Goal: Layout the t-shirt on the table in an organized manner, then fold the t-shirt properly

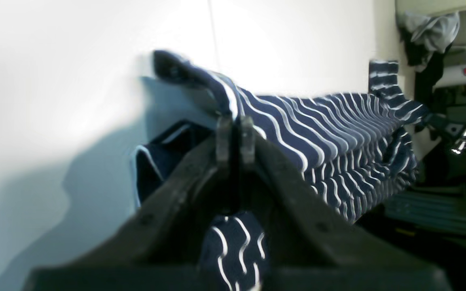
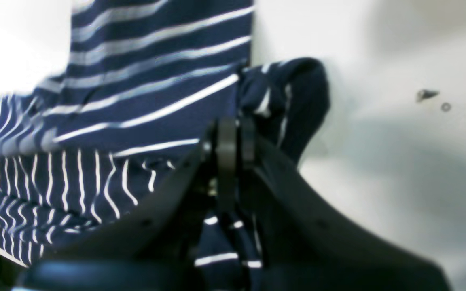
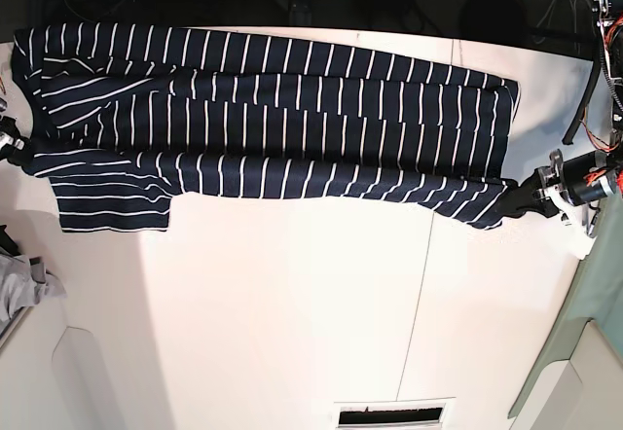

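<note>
The navy t-shirt (image 3: 273, 128) with thin white stripes is stretched sideways across the far part of the white table (image 3: 292, 313). A short sleeve lies flat at the left. My left gripper (image 3: 514, 202) is shut on the shirt's edge at the right end. In the left wrist view its fingers (image 1: 236, 121) pinch striped fabric (image 1: 330, 121), which runs away over the table (image 1: 75, 81). My right gripper (image 3: 18, 143) is shut on the shirt at the left end. Up close, that gripper (image 2: 233, 123) clamps a bunched corner of the cloth (image 2: 144, 93), lifted slightly off the table (image 2: 399, 161).
A small grey cloth (image 3: 24, 289) lies at the table's left edge. A thin dark seam (image 3: 417, 294) runs down the tabletop to a slot (image 3: 394, 415) at the near edge. Cables and dark gear sit beyond the far edge. A grey-green surface (image 3: 594, 333) borders the right side.
</note>
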